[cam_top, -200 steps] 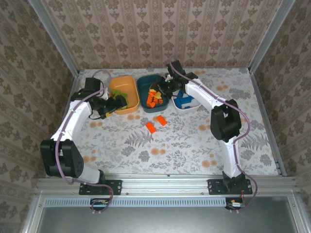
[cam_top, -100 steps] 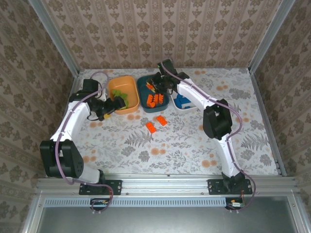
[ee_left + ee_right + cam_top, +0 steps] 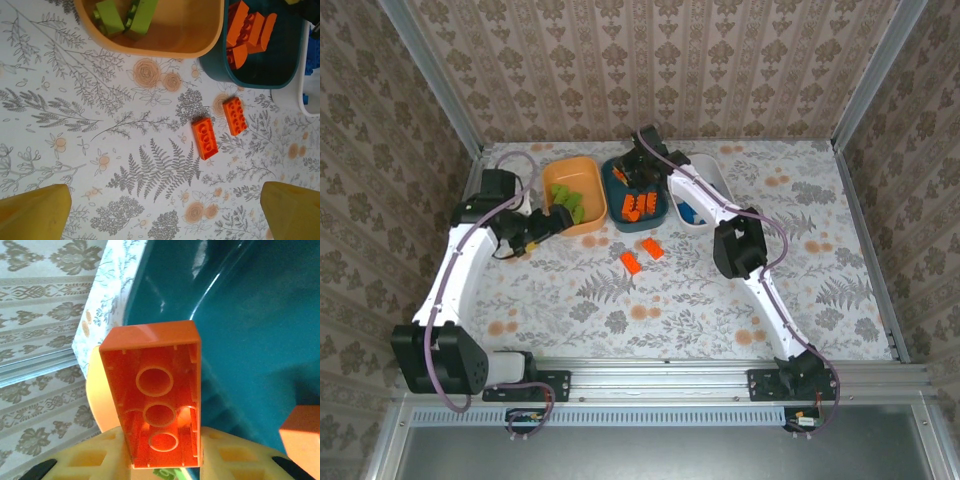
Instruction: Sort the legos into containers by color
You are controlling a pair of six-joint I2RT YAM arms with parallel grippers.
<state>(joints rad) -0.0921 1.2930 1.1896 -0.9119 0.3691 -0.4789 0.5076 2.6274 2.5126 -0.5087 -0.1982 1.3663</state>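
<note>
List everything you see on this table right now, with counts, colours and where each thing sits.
orange bowl: one, orange, left of the row
teal bowl: one, dark teal, middle
white bowl: one, white, right
green bricks: at least two, lime, in the orange bowl
orange bricks: several, orange, in the teal bowl
blue bricks: some, blue, in the white bowl, partly hidden
loose bricks: two, orange, on the table in front of the teal bowl
held brick: one, orange, over the teal bowl
table: one, floral cover
left pincer: one, yellow fingers, open
right pincer: one, yellow fingers, shut on the held brick
</note>
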